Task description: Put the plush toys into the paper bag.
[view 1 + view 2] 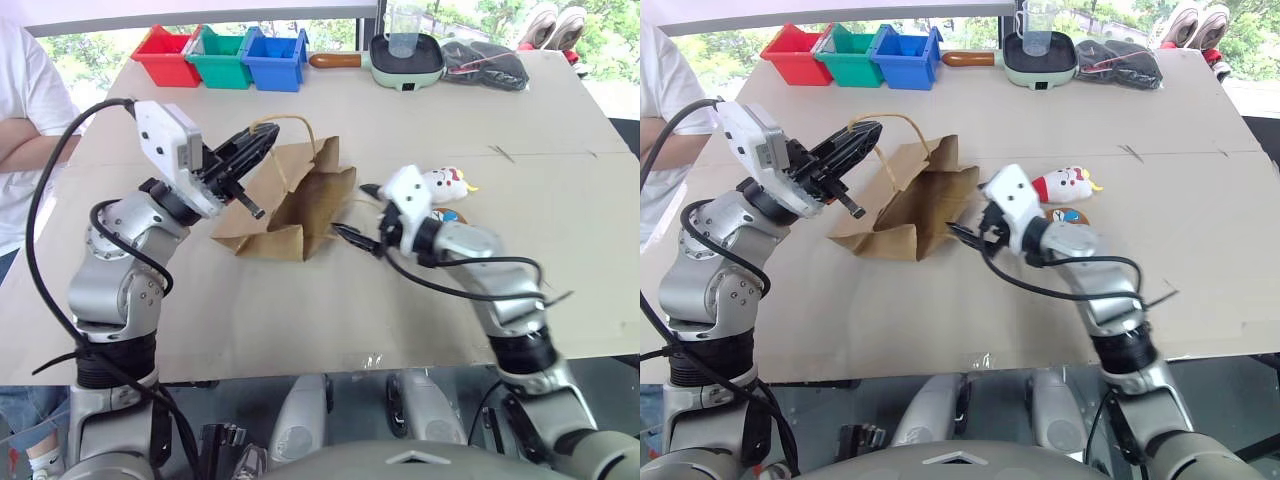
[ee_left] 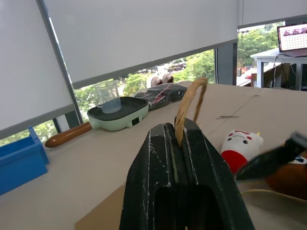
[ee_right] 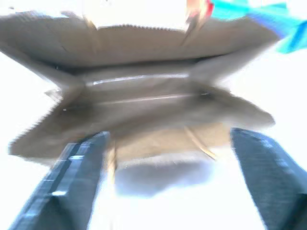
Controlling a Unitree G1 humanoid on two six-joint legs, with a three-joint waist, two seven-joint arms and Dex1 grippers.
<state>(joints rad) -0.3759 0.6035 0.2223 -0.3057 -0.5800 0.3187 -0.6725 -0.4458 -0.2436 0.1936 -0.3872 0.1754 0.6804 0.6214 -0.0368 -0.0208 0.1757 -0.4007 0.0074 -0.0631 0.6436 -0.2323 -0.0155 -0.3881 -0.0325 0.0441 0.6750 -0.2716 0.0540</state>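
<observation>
The brown paper bag [image 1: 300, 205] lies on its side on the table, its mouth turned toward my right arm. My left gripper [image 1: 258, 145] is shut on one tan cord handle [image 2: 189, 103] and holds it up above the bag. My right gripper [image 1: 358, 213] stands open just in front of the bag's mouth [image 3: 144, 96], with nothing between its fingers. The white plush toy [image 1: 448, 183] with a red end lies just behind my right wrist. The brown plush toy [image 1: 447, 215] sits beside it, partly hidden by that wrist.
Red [image 1: 165, 55], green [image 1: 220, 57] and blue [image 1: 272, 58] bins stand at the table's back left. A green pan [image 1: 405, 60] holding a clear cup and a dark pouch [image 1: 485, 65] sit at the back. A person in white [image 1: 20, 120] stands at the left edge.
</observation>
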